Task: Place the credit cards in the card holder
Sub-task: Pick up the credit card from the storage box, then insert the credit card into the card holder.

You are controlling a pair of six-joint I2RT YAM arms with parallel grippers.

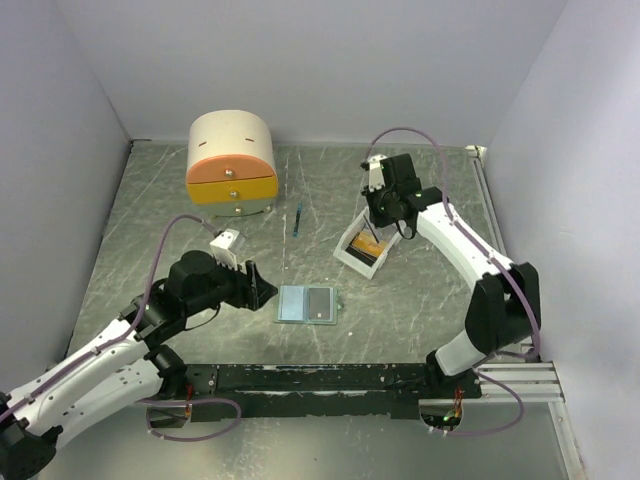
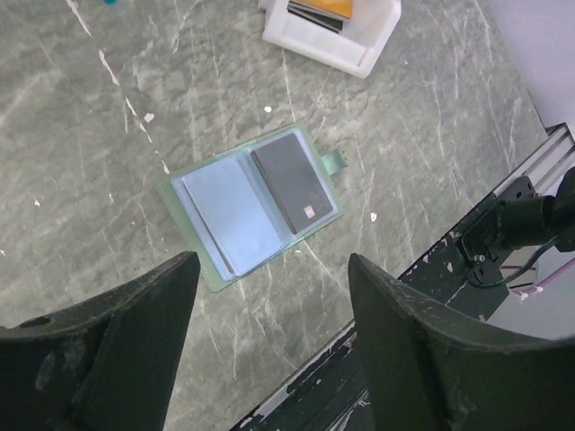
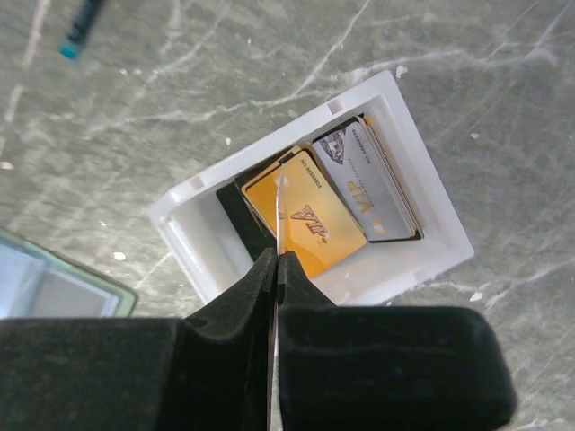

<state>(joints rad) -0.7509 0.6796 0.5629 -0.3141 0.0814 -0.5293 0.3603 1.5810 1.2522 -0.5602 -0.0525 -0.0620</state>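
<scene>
Left wrist: I've black card (image 2: 292,180) in card holder (image 2: 225,215), gold card (image 3: 314,224) pending; left pincer (image 2: 269,269) open, right pincer (image 3: 277,265) closed.

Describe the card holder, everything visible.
The card holder lies open and flat on the marbled table. It has a pale green rim, shiny blue-grey pockets and a small tab on one edge. One pocket holds a dark card with a chip; the other looks empty. Nothing rests on it.
</scene>
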